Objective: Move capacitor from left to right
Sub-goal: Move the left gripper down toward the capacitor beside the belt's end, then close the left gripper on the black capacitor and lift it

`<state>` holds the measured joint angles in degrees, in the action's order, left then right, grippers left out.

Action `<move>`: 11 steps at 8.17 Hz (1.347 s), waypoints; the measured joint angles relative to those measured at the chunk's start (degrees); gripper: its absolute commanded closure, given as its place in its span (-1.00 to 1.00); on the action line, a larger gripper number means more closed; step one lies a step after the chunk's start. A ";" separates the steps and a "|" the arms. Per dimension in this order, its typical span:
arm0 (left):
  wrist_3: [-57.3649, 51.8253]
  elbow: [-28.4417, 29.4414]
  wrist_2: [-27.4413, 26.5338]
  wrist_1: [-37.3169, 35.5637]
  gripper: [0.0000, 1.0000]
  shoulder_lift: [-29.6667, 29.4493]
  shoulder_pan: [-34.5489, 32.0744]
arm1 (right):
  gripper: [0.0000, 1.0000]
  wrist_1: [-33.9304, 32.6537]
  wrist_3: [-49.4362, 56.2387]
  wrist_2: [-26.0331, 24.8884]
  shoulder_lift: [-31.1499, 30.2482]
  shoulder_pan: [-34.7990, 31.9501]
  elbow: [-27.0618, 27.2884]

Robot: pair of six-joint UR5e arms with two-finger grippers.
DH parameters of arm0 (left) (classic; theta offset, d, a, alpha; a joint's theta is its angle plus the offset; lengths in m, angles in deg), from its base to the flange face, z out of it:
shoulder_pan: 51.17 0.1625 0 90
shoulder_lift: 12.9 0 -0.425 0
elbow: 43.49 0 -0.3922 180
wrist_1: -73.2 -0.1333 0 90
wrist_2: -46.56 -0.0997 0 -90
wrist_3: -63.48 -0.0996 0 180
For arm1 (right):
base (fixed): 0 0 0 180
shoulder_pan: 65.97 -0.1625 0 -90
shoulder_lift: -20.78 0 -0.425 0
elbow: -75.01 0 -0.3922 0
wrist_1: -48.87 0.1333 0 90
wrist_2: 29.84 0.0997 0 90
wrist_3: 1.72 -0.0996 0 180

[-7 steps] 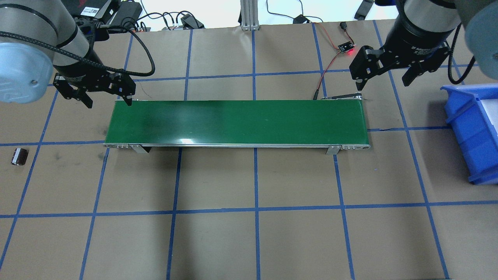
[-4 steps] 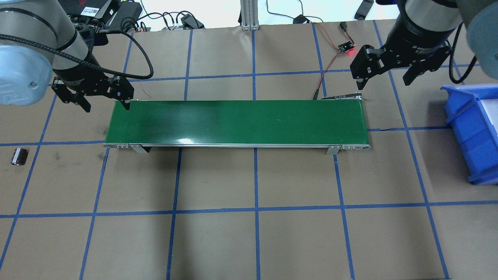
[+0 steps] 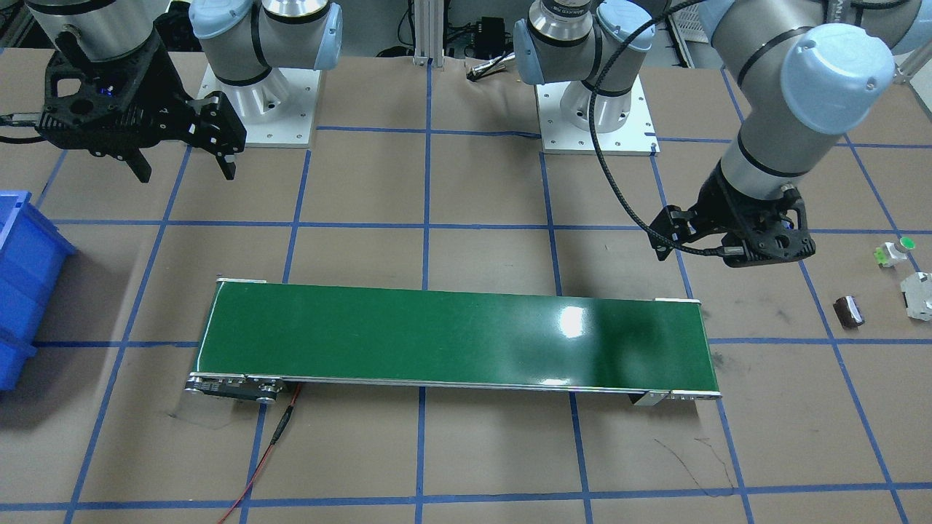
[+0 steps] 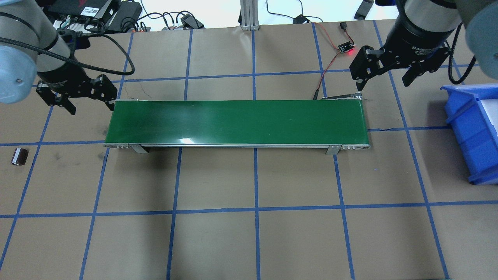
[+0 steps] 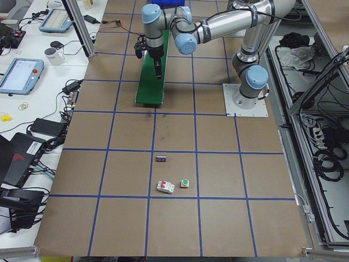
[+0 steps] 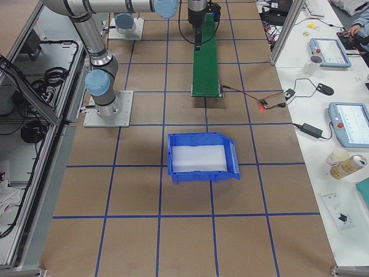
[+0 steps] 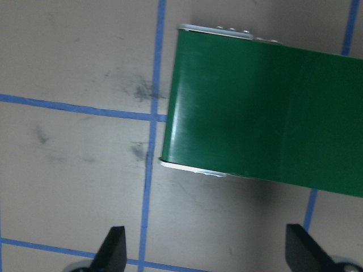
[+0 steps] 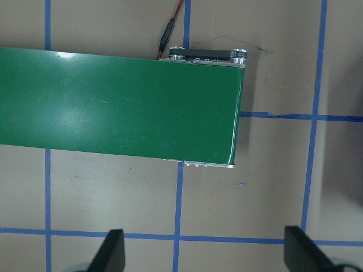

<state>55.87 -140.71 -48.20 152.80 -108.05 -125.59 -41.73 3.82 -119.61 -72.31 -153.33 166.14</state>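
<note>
The capacitor (image 4: 19,156), a tiny dark cylinder with pale markings, lies on the table far left of the green conveyor belt (image 4: 237,122). It also shows in the front view (image 3: 849,310) and the left side view (image 5: 161,159). My left gripper (image 4: 92,104) is open and empty. It hovers just off the belt's far left corner, well away from the capacitor; its wrist view (image 7: 207,252) shows only the belt end (image 7: 266,107) and table. My right gripper (image 4: 383,83) is open and empty above the belt's far right corner.
A blue bin (image 4: 472,132) stands on the table to the right of the belt. A small white piece with a green cap (image 3: 894,249) and a white blocky part (image 3: 917,295) lie near the capacitor. A red wire and a small lit board (image 4: 344,47) sit behind the belt's right end.
My left gripper has moved left, off the belt's left corner and over the table. The right gripper and the capacitor have stayed put.
</note>
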 measured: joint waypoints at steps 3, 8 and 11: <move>-6.90 -0.36 0.03 -5.29 -1.00 -3.13 10.92 | -1.00 -0.23 0.00 -0.12 -0.13 -0.16 -0.16; -22.76 -0.42 0.09 -20.69 -1.00 -15.40 27.16 | -1.00 -0.47 0.00 0.00 -0.08 -0.12 -0.62; -26.06 -0.10 -0.07 -26.21 -1.00 -22.72 31.39 | -1.00 -0.45 0.00 -0.03 -0.11 -0.09 -0.74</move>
<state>29.80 -140.80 -48.27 126.59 -130.77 -94.20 -42.18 3.82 -119.64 -72.42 -153.43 165.40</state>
